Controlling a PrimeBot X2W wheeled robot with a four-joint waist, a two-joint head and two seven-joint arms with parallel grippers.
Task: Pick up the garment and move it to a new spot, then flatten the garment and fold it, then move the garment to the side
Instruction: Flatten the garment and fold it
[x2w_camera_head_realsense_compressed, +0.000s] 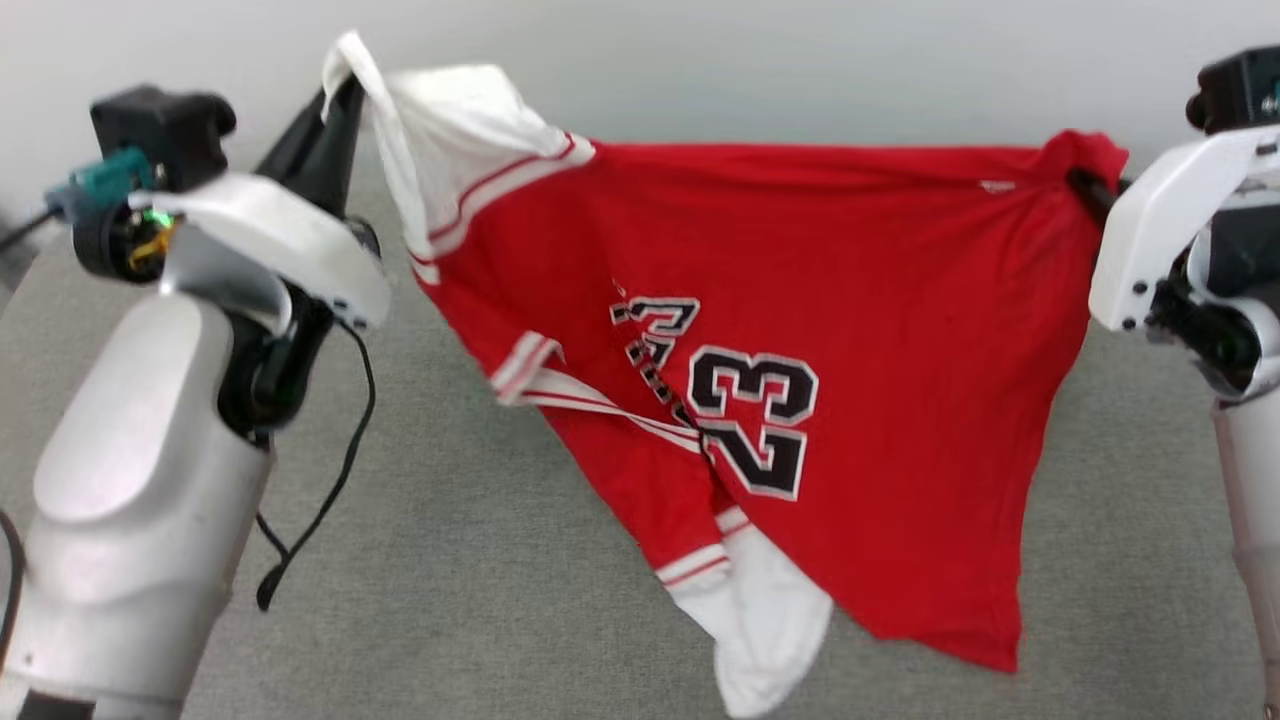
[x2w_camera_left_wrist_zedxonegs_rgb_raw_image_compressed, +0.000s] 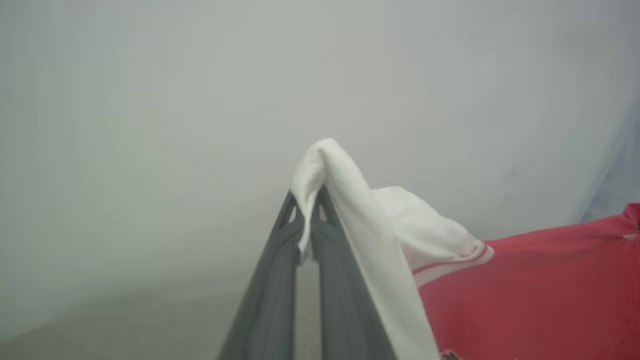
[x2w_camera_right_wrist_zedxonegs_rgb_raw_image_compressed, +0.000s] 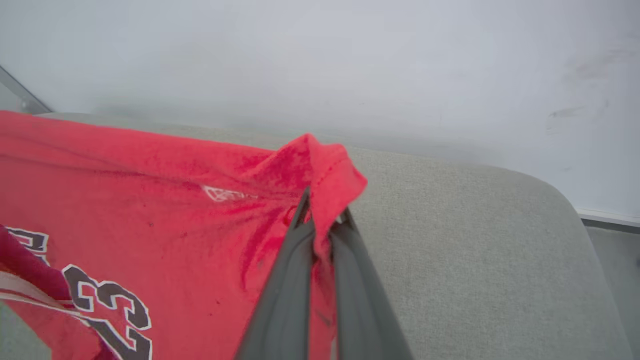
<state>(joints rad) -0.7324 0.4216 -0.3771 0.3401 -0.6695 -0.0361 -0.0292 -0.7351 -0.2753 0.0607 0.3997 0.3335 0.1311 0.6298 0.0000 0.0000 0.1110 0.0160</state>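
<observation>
1. Nearest the head camera, the pale left forearm rises at the lower left. A loose black cable hangs beside it. The right forearm stands at the right edge.
2. The grey tabletop lies under the whole work area. In the right wrist view, its far corner is rounded.
3. The garment hangs in the air above the tabletop, stretched between the two grippers. The printed side faces the head camera, with the black "23" and the lettering tilted.
4. One white sleeve with striped trim hangs lowest, towards the camera. Whether it touches the tabletop cannot be told.
5. The left gripper is raised at the upper left. Its jaws are pressed together on the edge of the other white sleeve. The cloth drapes over the tips and runs down the side of one finger.
6. The right gripper is at the upper right. Its jaws are pinched closed on a bunched red corner of the garment, and a fold of cloth stands up above the tips.
7. The top edge of the garment runs between the two holds, dipping slightly.
8. A plain pale wall stands beyond the tabletop.
</observation>
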